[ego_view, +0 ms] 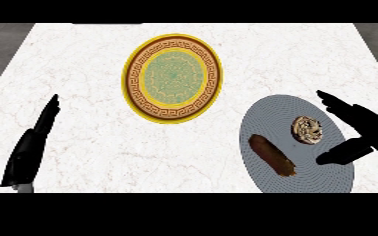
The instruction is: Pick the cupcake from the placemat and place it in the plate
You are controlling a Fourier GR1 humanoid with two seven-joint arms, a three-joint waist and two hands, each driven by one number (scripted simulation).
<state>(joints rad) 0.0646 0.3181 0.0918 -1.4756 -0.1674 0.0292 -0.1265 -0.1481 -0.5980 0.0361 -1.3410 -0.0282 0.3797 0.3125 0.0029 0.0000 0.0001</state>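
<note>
I am seeing my right hand (353,130) hanging spread at the grey placemat (325,177), fingers and thumb apart, bracketing the cupcake (306,129) just to its left. A brown pastry (272,155) is lying diagonally nearer me. My left hand (33,142) is resting open, far off. The plate (172,78) is waiting up-left across bare counter (81,65).

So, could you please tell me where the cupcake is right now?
In the head view the cupcake sits on the grey placemat at the right, beside a brown pastry, between the thumb and fingers of the open right hand.
</note>
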